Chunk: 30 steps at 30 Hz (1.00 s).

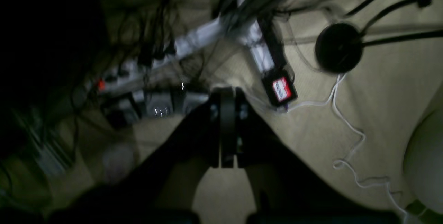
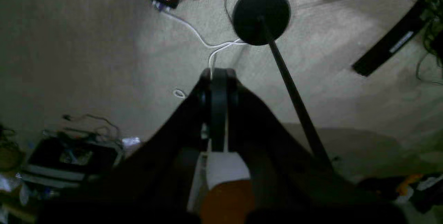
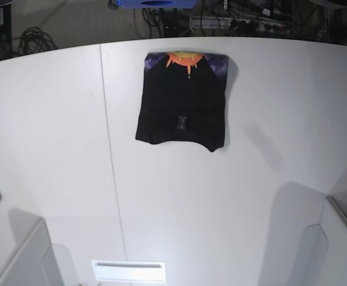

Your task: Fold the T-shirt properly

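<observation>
Looks like the folding is basically done: the T-shirt (image 3: 182, 98) lies as a compact rectangle on the tabletop (image 3: 251, 179), far from both jaws, left gripper (image 1: 226, 127) and right gripper (image 2: 218, 109) clenched on nothing, so next is probably just parking.

The black T-shirt (image 3: 181, 107) is lying flat and folded into a compact rectangle at the far middle of the table. An orange-and-purple sunburst print is showing along its far edge, and a small label near its near edge.
</observation>
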Tool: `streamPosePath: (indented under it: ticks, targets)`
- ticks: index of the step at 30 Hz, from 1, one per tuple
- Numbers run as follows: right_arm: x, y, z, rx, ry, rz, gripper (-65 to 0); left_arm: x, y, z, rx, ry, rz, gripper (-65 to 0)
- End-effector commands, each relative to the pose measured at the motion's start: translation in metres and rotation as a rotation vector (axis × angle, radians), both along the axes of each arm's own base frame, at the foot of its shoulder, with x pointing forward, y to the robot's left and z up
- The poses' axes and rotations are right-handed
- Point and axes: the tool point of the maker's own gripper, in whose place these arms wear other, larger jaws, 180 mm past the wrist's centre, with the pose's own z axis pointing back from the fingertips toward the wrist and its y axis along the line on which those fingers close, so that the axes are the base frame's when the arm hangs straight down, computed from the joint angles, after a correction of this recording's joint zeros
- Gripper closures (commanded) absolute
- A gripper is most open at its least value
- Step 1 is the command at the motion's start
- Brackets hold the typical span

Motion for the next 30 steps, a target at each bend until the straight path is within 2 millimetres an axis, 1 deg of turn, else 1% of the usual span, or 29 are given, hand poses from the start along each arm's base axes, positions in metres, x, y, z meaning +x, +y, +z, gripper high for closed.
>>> streamPosePath:
  ticks: [1,3,4,8,11,12,14,17,20,22,24,26,27,30]
  targets:
    - [-0.012,-0.003,-0.002,-0.003,0.039,-0.023,0.0,-0.004,0.007,0.001,0.005,0.008,0.007,0.0]
    - [-0.017,-0.005,-0.018,0.003,0.090,-0.075,0.0,-0.007,0.017,-0.007,0.033,0.037,0.031,0.0]
    - [-0.016,-0.003,-0.024,0.017,0.099,-0.094,0.0,-0.008,0.019,-0.011,0.042,0.050,0.045,0.0]
    - [-0.015,-0.016,-0.053,0.039,0.103,-0.111,0.0,-0.014,0.024,-0.027,0.075,0.110,0.111,0.0]
    - [-0.017,-0.023,-0.073,0.027,0.110,-0.115,0.0,-0.013,0.020,-0.038,0.082,0.142,0.155,0.0]
    - [-0.016,-0.030,-0.080,0.013,0.105,-0.103,0.0,-0.010,0.018,-0.041,0.080,0.143,0.163,0.0]
    - [-0.014,-0.036,-0.092,-0.004,0.087,-0.090,0.0,-0.002,0.007,-0.047,0.065,0.142,0.169,0.0]
    - [-0.014,-0.051,-0.108,-0.028,0.068,-0.067,0.0,0.001,-0.002,-0.056,0.067,0.187,0.180,0.0]
    - [-0.020,-0.046,-0.115,0.067,0.091,-0.075,0.0,0.002,-0.013,-0.066,0.074,0.260,0.178,0.0]
    - [-0.019,-0.045,-0.116,0.124,0.098,-0.085,0.0,0.005,-0.022,-0.069,0.062,0.266,0.176,0.0]
    - [-0.015,-0.039,-0.116,0.163,0.083,-0.093,0.0,0.007,-0.026,-0.070,0.057,0.264,0.178,0.0]
    - [-0.005,-0.040,-0.119,0.166,0.059,-0.092,0.0,0.018,-0.029,-0.073,0.053,0.252,0.186,0.0]
    - [0.001,-0.041,-0.120,0.164,0.053,-0.089,0.0,0.021,-0.035,-0.074,0.044,0.247,0.198,0.0]
    - [0.023,-0.041,-0.125,0.164,0.019,-0.086,0.0,0.024,-0.042,-0.075,0.030,0.239,0.201,0.0]
